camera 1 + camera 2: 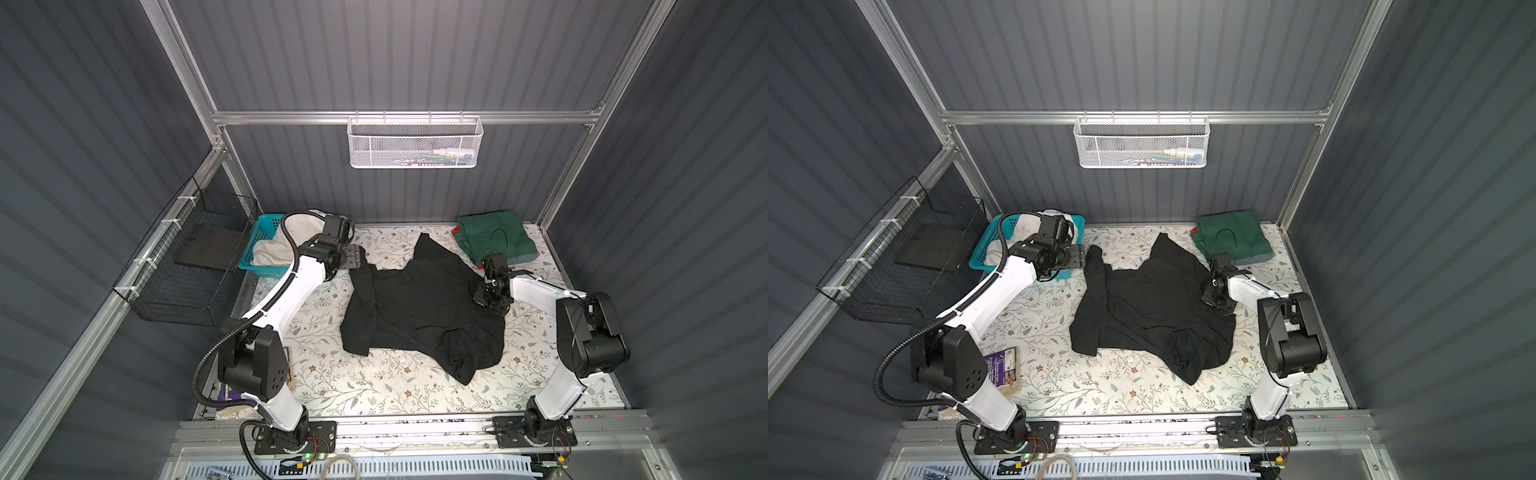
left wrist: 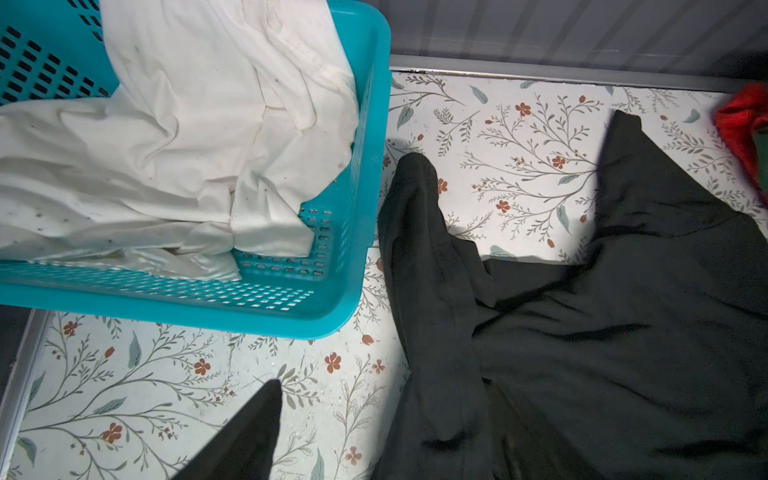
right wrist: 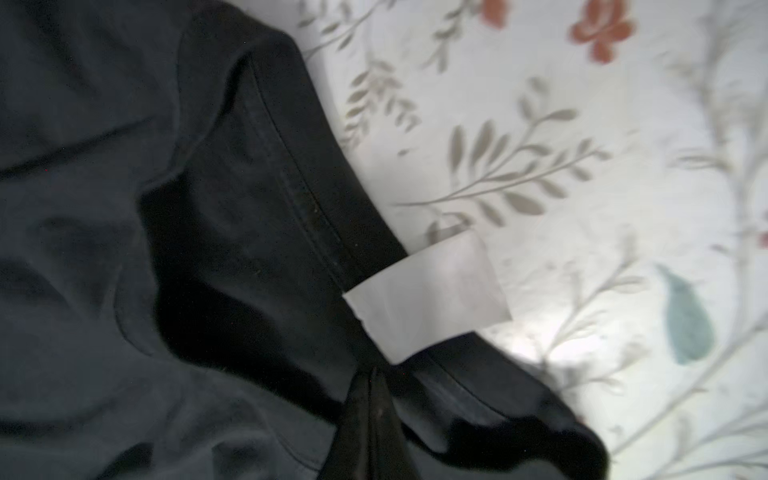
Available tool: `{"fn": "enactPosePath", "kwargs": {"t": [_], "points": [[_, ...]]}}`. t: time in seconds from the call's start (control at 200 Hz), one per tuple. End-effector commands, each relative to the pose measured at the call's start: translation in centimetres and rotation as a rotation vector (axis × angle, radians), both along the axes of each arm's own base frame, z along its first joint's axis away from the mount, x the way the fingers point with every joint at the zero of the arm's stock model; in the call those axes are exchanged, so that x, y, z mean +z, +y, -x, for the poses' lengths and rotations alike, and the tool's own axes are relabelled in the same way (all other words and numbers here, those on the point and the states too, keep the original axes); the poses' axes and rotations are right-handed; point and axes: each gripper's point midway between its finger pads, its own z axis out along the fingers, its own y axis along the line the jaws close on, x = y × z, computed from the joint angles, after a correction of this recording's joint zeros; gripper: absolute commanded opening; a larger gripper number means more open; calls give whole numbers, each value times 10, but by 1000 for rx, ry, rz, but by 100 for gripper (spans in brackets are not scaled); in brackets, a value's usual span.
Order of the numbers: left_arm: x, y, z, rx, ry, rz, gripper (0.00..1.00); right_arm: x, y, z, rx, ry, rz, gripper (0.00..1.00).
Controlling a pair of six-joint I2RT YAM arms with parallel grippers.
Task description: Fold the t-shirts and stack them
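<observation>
Two hands in view. Right hand (image 1: 488,305) is down on the black t-shirt (image 1: 419,316), at its edge on the right arm's side. Its fingers (image 3: 368,419) are pressed together. Looks like a thin fold of the edge is nipped between them, but it's black on black and blurry on the wrist cam. Left hand (image 1: 356,257) hangs spread w/ nothing in it, just beside the shirt's far-left sleeve tip and next to the turquoise basket (image 1: 259,228). Both fingers are in frame on its wrist cam.

Black t-shirt: crumpled, unfolded, mid counter (image 1: 374,386), one sleeve bunched at near right.

Hidden/cut off:
- Cream-white t-shirt (image 2: 166,145) is heaped in the basket, partly behind the left arm in both top views.
- Dark green t-shirt (image 1: 494,237) sits folded on top of the stack at the far-right corner.
- Grey t-shirt (image 1: 524,259) is only a sliver under it.
- Red t-shirt (image 1: 457,229) is a scrap at the stack's left edge.

Writing: white tag (image 3: 428,297) sticks out at the shirt edge right by the right fingers, nothing legible. Purple packet (image 1: 1004,368) near the left arm's base has print, too small to read.

Room: bare floral strip along the near edge. Gap between black shirt and stack is narrow.
</observation>
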Motion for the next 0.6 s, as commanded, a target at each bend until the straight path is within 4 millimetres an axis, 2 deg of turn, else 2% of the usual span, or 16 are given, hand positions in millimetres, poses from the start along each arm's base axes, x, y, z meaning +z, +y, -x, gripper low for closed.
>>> {"fn": "enactPosePath", "kwargs": {"t": [0.0,0.21,0.275,0.32,0.325,0.35,0.365,0.38,0.405,0.5,0.595], "points": [[9,-8,3,-23,-21,58,79,8,-29,8,-84,-1,37,0],[-8,-16,7,-67,27,72,80,15,-66,11,-180,12,75,0],[-14,-18,14,-80,50,67,81,21,-68,5,-169,2,74,0],[-10,-21,18,-93,45,67,82,27,-66,3,-151,-2,72,0],[-17,-21,22,-94,63,61,82,29,-66,2,-147,-5,70,0],[-25,-21,30,-98,83,55,82,33,-63,1,-133,-12,60,16],[-26,-22,33,-102,85,55,82,36,-62,0,-126,-17,54,34],[-26,-23,36,-105,86,56,82,39,-60,0,-119,-24,46,46],[-28,-27,42,-112,92,58,83,46,-58,0,-111,-39,38,57],[-35,-47,72,-168,114,64,83,71,-52,12,-91,-99,24,77],[-48,-70,104,-241,165,111,84,88,-36,36,-41,-123,-17,79]]}}
